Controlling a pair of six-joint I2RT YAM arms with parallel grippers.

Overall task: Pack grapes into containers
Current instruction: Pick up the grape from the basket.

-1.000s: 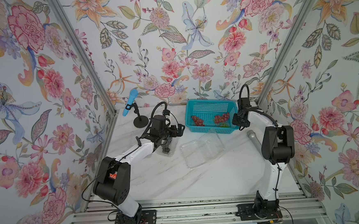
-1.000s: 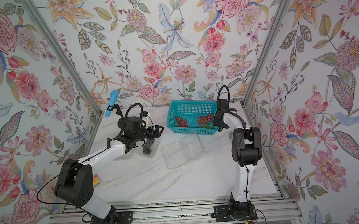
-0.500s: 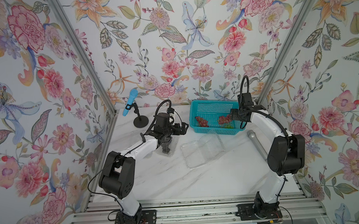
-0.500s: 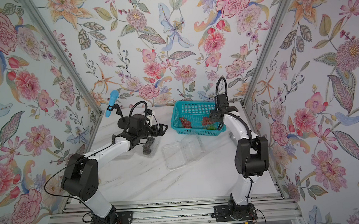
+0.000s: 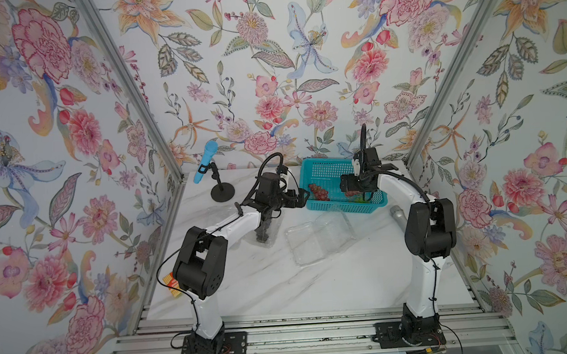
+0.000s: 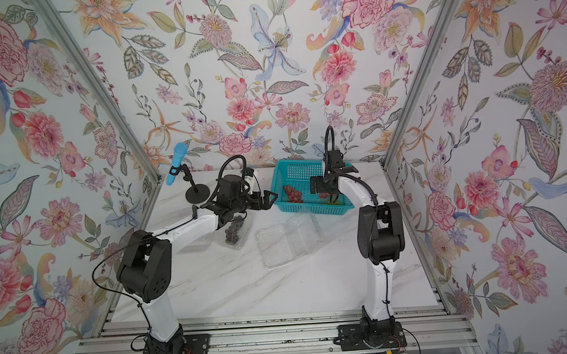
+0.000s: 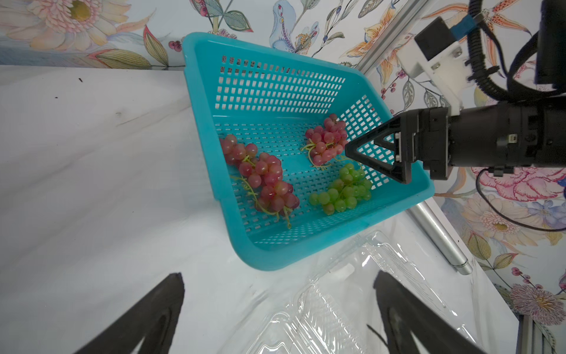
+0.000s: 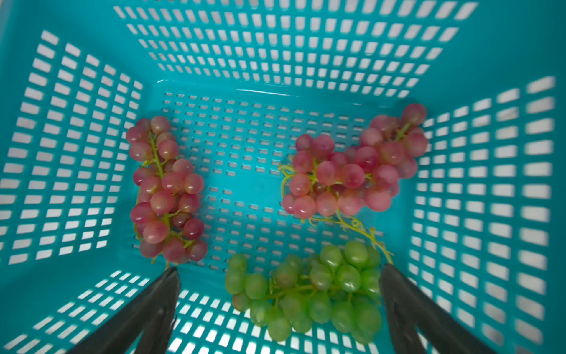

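Teal perforated basket; red-pink grapes; green grapes; floral wallpaper; grey-veined white table.

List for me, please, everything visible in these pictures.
basket: one, teal, back of table.
red grape bunches: two, pink-red, in the basket.
green grape bunch: one, green, in the basket.
dark grapes: one bunch, purple-black, in a container by the left arm.
clear containers: at least two, transparent; empty ones before the basket.
microphone: one, blue, on black stand, back left.
metal cylinder: one, silver, beside the right arm.
table: one, white marble.
left fingers: black, open, beside the basket.
right fingers: black, open, over the basket.
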